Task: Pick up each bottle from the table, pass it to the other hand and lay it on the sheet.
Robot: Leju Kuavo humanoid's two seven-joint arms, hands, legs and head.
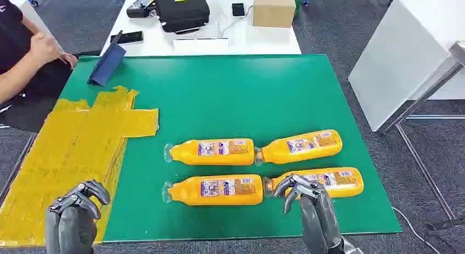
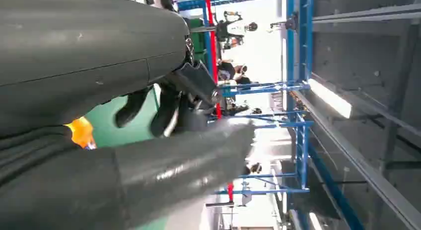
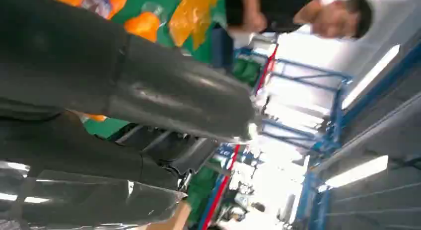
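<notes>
- Four orange bottles lie on their sides in 2 rows, centre-low of head view, caps to the left: upper-left bottle, upper-right bottle, lower-left bottle, lower-right bottle. All w/ orange liquid + label.
- Right hand, lower right of frame: fingers curled over the cap end of lower-right bottle; well above it, not touching. Nothing gripped.
- Left hand, lower left: fingers loosely curled, apart, holds nothing; sits over the near edge of the yellow sheet.
- Sheet is wrinkled, left side of green tabletop; no bottle on it.
- Blue folder at upper left of tabletop, person's arm beside it.
- White table behind w/ black case + cardboard box; grey floor.
</notes>
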